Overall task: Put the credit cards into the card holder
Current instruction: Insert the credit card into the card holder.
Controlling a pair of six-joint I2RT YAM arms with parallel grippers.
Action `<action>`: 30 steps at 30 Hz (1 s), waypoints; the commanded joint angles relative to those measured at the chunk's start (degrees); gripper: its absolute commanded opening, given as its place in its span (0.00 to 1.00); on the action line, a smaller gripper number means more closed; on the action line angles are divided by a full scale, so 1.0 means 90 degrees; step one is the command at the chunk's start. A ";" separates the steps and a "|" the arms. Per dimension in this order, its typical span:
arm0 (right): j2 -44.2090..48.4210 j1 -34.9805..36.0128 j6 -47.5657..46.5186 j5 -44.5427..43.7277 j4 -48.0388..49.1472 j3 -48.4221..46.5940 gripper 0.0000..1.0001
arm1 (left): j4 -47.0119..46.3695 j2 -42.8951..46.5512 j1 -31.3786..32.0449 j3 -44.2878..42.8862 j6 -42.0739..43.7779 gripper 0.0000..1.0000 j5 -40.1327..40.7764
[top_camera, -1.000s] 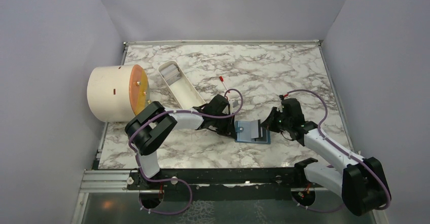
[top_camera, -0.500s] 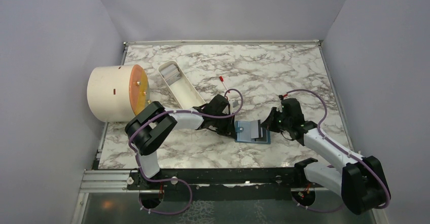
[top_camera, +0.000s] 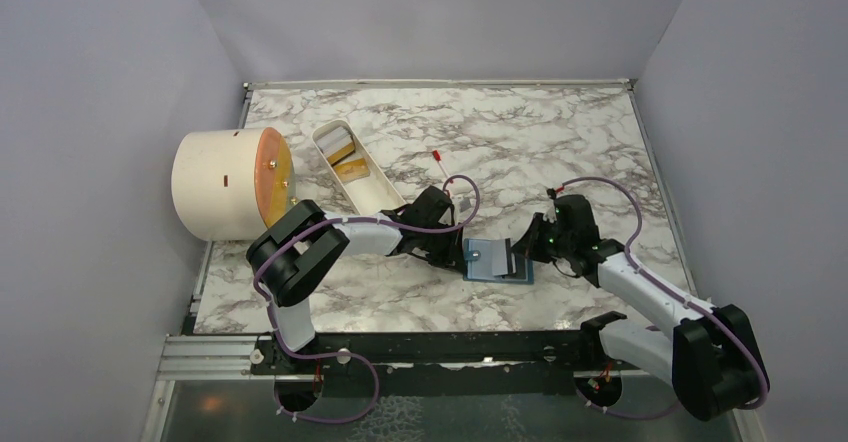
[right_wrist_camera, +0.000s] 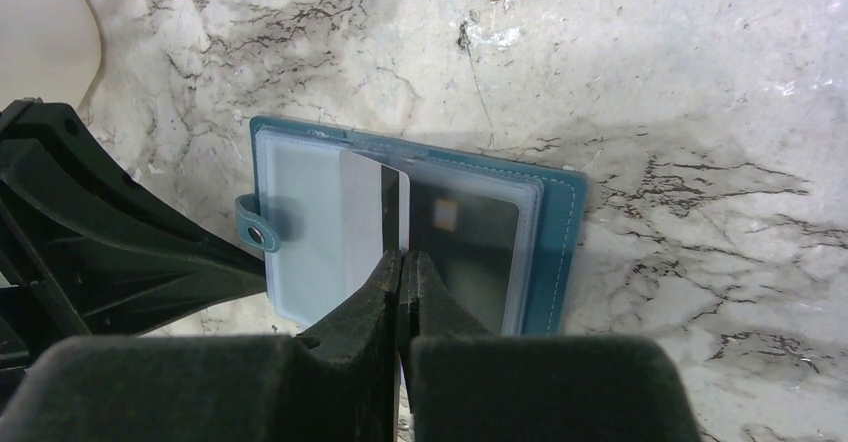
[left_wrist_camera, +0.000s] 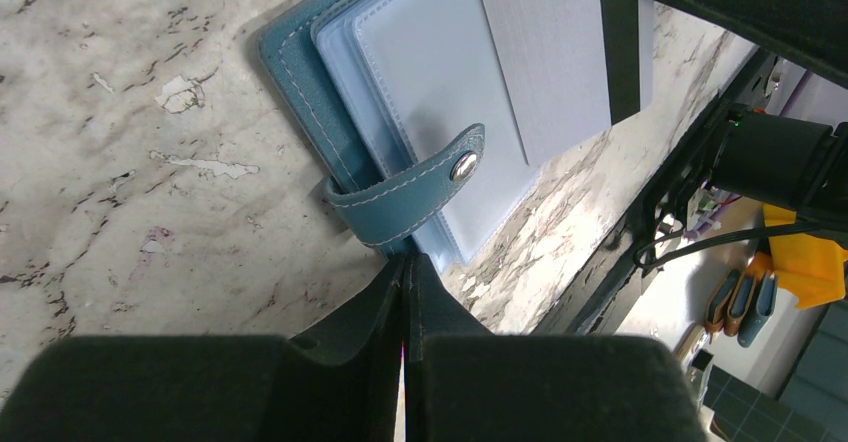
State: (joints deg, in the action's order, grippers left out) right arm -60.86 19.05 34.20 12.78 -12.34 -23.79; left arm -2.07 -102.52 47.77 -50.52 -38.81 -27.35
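Lying open near the middle of the counter (top_camera: 520, 142), toward 6 o'clock: teal card holder (top_camera: 488, 260) | left claw (left_wrist_camera: 403, 262) at its 9 o'clock, clamped on its edge by the snap strap (left_wrist_camera: 420, 187) | right claw (right_wrist_camera: 402, 257) at its 3 o'clock, pinching the light grey card (left_wrist_camera: 540, 52) over the pockets.

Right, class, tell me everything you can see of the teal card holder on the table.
The card holder is a small teal wallet, leather-looking with pale stitching, holding clear plastic sleeves. It lies open and flat on the marble table. Its strap, with a silver snap, is undone and folded over the sleeves. The left gripper is shut on its strap-side edge; a grey card, pinched by the right gripper, rests on the sleeves.
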 commanded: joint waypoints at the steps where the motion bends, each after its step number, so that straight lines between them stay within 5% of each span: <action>1: 0.0022 -0.0007 -0.0001 0.0218 0.0080 0.0152 0.01 | 0.0122 -0.0132 0.0054 -0.0058 0.0152 0.06 0.0358; 16: 0.0242 -0.0007 0.0183 -0.0462 -0.0987 -0.0283 0.01 | 0.0127 -0.0122 0.0063 -0.0061 0.0171 0.06 0.0403; 30: -0.0120 -0.0008 -0.0104 -0.0403 -0.0834 -0.0371 0.01 | 0.0200 -0.0211 0.0061 -0.0194 0.0251 0.07 0.0476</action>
State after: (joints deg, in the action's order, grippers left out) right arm -61.25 19.05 35.38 10.57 -19.77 -25.26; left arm -1.26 -102.89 47.92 -51.33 -38.44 -27.07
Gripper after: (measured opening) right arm 0.012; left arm 0.063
